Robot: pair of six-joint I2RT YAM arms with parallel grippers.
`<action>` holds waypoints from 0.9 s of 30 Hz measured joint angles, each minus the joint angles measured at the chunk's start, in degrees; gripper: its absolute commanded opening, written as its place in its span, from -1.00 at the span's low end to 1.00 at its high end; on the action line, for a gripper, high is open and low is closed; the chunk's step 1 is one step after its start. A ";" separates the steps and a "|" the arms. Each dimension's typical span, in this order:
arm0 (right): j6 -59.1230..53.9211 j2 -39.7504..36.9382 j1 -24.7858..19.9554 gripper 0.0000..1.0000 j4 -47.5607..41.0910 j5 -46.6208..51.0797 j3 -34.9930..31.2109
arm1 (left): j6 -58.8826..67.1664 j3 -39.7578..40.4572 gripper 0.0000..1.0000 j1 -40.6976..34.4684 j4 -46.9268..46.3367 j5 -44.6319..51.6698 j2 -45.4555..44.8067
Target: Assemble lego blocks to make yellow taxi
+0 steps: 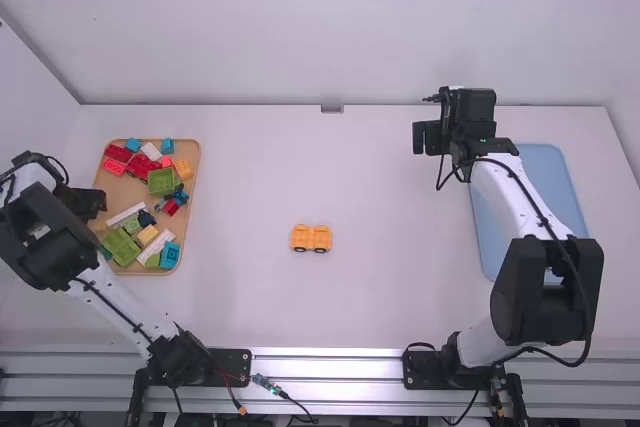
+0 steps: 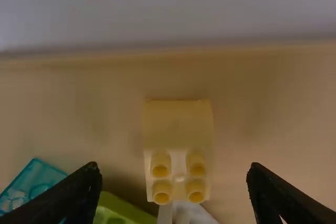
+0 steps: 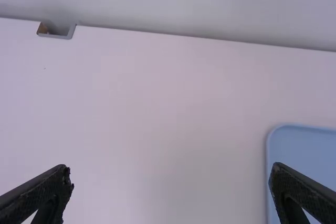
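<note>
Your left gripper [image 1: 92,204], fingers apart, faces a yellow block [image 2: 178,124] among assorted blocks [image 1: 162,181] in the tray [image 1: 120,195]; your right gripper [image 1: 426,137] is spread.

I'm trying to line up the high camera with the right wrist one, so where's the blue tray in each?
High view: right side, partly under the right arm; blue tray.
Right wrist view: lower right, cut off by the picture's edge; blue tray.
Shared landmark: the small grey notch at the table's far edge, upper middle in the high view, upper left in the right wrist view.
</note>
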 measured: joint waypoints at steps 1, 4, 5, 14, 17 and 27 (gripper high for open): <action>-0.04 0.00 0.00 0.99 -0.02 0.02 0.00 | 0.00 0.00 0.47 0.00 0.13 -0.17 0.02; -0.17 -0.02 0.00 0.99 -0.02 0.04 0.00 | 0.00 0.00 0.49 0.00 0.11 -0.46 0.02; -0.02 0.00 0.00 0.99 0.00 0.02 0.00 | 0.00 0.00 0.49 0.00 0.11 -0.59 0.07; 0.04 0.00 0.00 0.99 -0.02 0.02 0.00 | -0.02 0.00 0.53 0.00 1.31 -0.59 1.20; 0.07 0.00 0.00 0.99 -0.02 0.02 0.00 | 0.00 0.00 0.40 0.00 1.31 -0.61 1.31; -0.22 -0.02 0.00 0.99 -0.24 0.00 0.00 | 0.02 0.00 0.21 -0.17 2.58 -0.61 1.33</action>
